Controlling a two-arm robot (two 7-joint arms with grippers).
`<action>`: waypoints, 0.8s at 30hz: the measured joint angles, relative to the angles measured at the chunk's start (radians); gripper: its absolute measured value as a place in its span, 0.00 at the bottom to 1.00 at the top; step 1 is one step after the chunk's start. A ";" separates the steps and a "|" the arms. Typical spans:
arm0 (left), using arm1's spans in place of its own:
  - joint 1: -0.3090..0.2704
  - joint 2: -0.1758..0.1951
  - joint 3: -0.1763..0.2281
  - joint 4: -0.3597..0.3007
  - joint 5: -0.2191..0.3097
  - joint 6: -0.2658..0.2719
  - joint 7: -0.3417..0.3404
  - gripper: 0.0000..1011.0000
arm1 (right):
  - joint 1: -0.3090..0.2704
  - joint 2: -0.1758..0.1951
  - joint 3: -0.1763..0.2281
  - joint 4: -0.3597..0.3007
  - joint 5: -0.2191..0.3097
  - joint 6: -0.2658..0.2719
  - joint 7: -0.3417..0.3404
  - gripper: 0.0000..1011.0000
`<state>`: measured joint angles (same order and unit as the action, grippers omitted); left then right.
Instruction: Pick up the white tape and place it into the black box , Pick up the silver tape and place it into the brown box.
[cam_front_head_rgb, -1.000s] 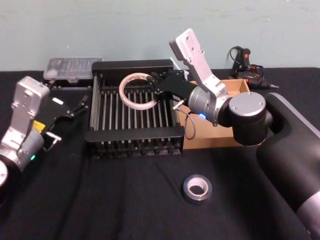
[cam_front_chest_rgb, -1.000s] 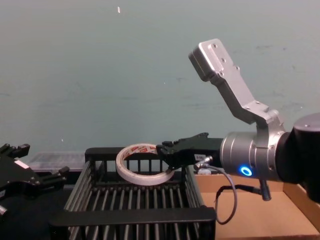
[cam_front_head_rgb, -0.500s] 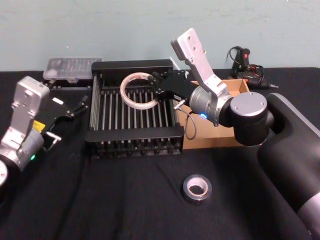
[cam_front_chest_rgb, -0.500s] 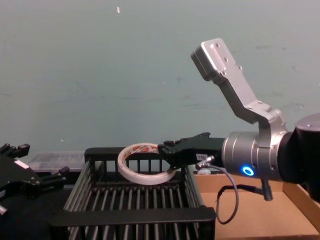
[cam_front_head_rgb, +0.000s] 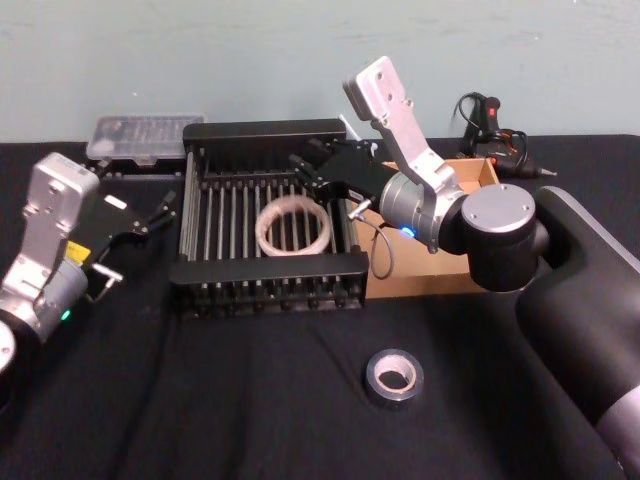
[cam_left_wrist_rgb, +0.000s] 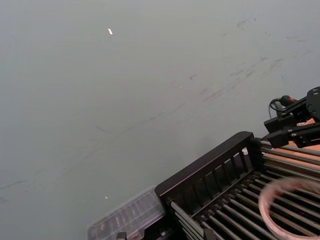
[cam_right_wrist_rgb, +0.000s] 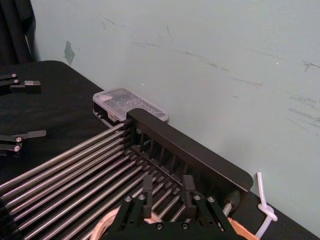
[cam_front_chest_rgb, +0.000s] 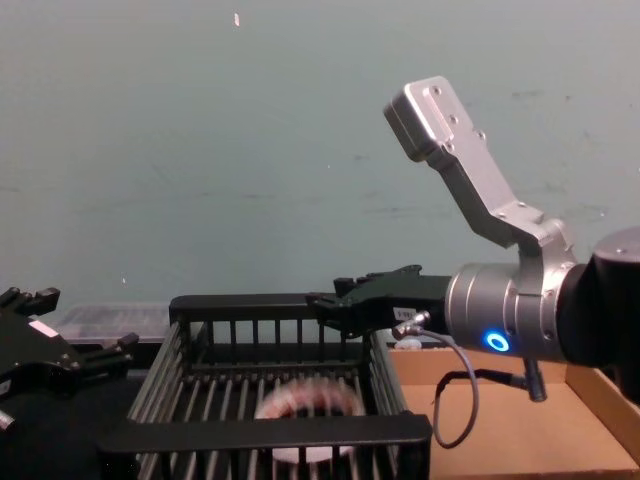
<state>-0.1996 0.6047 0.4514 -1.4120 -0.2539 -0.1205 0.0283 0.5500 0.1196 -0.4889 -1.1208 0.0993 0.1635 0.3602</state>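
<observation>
The white tape (cam_front_head_rgb: 293, 228) is inside the black box (cam_front_head_rgb: 268, 268), on or just above its barred floor and free of any gripper. It looks blurred in the chest view (cam_front_chest_rgb: 308, 405). My right gripper (cam_front_head_rgb: 310, 168) hangs open above the box's back right part, its fingers (cam_right_wrist_rgb: 148, 187) spread with nothing between them. The silver tape (cam_front_head_rgb: 393, 376) lies flat on the black table in front of the boxes. Right of the black box sits the brown box (cam_front_head_rgb: 430, 283), partly hidden by my right arm. My left gripper (cam_front_head_rgb: 140, 215) is parked open left of the black box.
A clear plastic case (cam_front_head_rgb: 140, 135) lies left of the black box, beside its back left corner. A black and red tool (cam_front_head_rgb: 490, 125) with cables rests at the back right. The black tablecloth around the silver tape is bare. A pale green wall closes the back.
The right gripper has opened and the white tape has dropped from its fingers down into the black box. The left arm has not moved.
</observation>
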 joint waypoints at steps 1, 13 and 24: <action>0.000 0.000 0.000 0.000 0.000 0.000 0.000 0.99 | 0.000 0.000 0.000 0.000 0.000 0.000 0.000 0.36; 0.000 0.000 0.000 0.000 0.000 0.000 0.000 0.99 | 0.000 0.000 0.000 -0.001 0.001 0.000 0.000 0.72; 0.000 0.000 0.000 0.000 0.000 0.000 0.000 0.99 | -0.018 0.008 0.005 -0.028 0.001 0.001 0.001 0.99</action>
<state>-0.1995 0.6047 0.4514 -1.4120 -0.2539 -0.1205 0.0283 0.5324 0.1277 -0.4842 -1.1492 0.1001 0.1650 0.3609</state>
